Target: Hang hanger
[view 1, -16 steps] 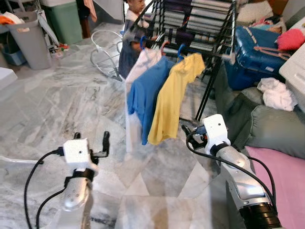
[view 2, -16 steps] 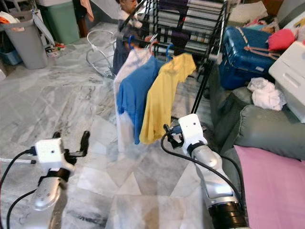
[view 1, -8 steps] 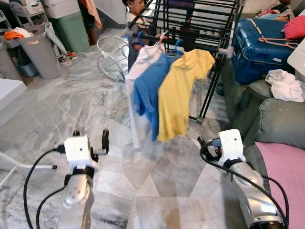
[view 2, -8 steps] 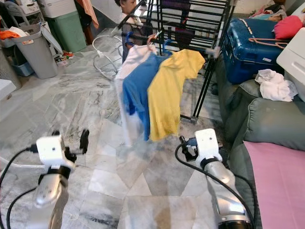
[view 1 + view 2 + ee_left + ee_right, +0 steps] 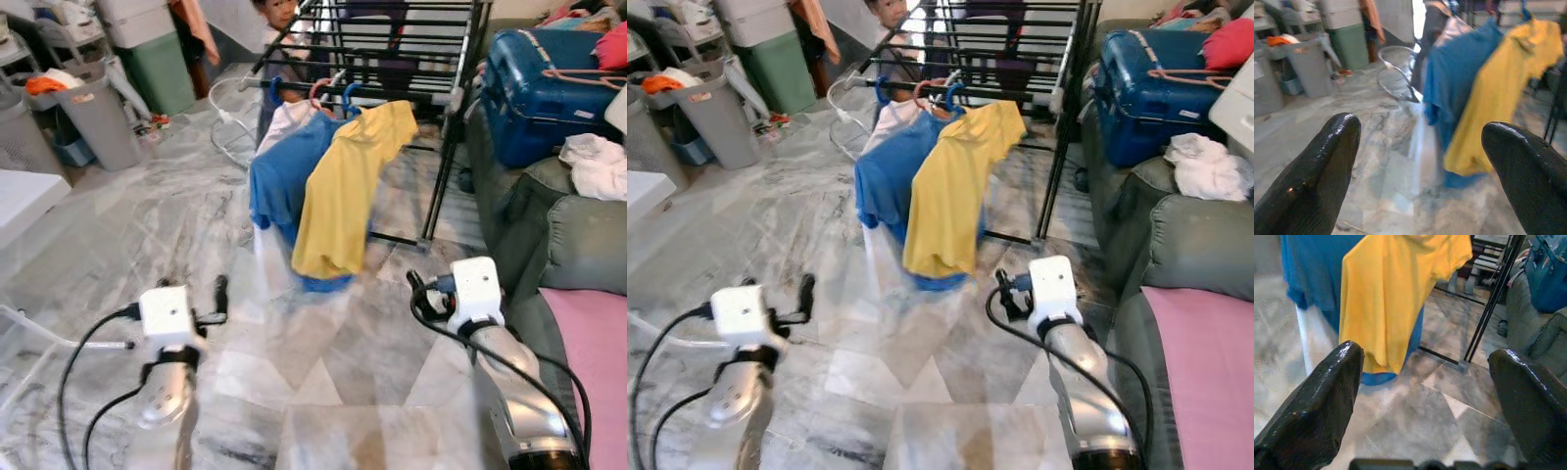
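Observation:
A black drying rack (image 5: pixel 446 98) stands ahead on the marble floor. On its front rail hang a yellow shirt (image 5: pixel 343 191), a blue shirt (image 5: pixel 279 176) and a white garment (image 5: pixel 284 119), on blue and pink hangers (image 5: pixel 333 93). My left gripper (image 5: pixel 192 290) is open and empty, low at the left, well short of the clothes. The left wrist view looks between its fingers (image 5: pixel 1312 176) at the shirts. On the right, my right gripper (image 5: pixel 419 292) is open and empty too, pointing at the yellow shirt (image 5: pixel 1396 293) and a rack leg (image 5: pixel 1491 303).
A person (image 5: pixel 279 15) stands behind the rack. A grey laundry basket (image 5: pixel 98 113) and a green bin (image 5: pixel 176 69) are at the back left, a white tabletop (image 5: pixel 24 196) at the left. A grey sofa (image 5: pixel 578 235), a blue suitcase (image 5: pixel 549 78) and white cloth (image 5: pixel 602 162) crowd the right.
The whole view has shifted as the camera moved, and the rack sits more centred. The shirts swing on the rail. Both grippers stay open and empty.

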`<state>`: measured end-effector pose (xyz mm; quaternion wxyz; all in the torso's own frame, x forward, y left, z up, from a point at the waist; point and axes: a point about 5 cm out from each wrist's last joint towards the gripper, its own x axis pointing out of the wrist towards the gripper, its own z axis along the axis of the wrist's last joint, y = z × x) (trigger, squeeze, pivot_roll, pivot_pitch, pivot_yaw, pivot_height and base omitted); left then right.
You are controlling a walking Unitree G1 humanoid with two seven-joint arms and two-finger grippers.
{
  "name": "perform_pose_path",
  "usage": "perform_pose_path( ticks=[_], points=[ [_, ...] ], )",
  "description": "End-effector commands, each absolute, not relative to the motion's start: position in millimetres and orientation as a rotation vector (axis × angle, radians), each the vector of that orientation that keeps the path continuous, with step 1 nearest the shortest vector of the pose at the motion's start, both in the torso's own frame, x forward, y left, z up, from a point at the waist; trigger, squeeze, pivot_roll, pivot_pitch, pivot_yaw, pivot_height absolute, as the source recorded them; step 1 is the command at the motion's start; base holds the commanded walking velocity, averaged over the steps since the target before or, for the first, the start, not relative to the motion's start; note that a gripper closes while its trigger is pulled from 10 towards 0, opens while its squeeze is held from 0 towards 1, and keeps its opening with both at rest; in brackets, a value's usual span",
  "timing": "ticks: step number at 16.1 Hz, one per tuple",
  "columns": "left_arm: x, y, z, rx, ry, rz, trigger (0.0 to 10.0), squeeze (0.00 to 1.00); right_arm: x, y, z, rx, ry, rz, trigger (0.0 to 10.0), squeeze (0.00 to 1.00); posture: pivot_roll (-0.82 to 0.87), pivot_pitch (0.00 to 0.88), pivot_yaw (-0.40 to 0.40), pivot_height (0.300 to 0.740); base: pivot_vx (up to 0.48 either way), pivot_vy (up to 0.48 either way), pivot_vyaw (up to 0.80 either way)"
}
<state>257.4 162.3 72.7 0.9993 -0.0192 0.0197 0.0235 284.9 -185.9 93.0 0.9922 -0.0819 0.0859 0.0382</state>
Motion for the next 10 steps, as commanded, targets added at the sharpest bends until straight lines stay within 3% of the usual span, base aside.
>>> perform_pose_path(
  ticks=[1,6,10],
  points=[
    [261.1,158.7,71.0,-0.040,0.050,0.019,10.0,0.00,282.7,-191.2,97.8,-0.150,0.160,0.042,10.0,0.00,-0.20,0.000,0.139,0.740,0.000,0.000,0.00],
    [280.7,147.5,79.1,-0.031,0.014,-0.035,10.0,0.00,275.9,-190.5,97.4,-0.146,0.159,0.040,10.0,0.00,-0.25,0.000,0.169,0.740,0.000,0.000,0.00],
    [276.6,151.5,76.7,-0.038,0.026,-0.041,10.0,0.00,278.7,-190.0,96.8,-0.125,0.164,0.026,10.0,0.00,-0.23,0.000,0.179,0.740,0.000,0.000,0.00]
  ],
)
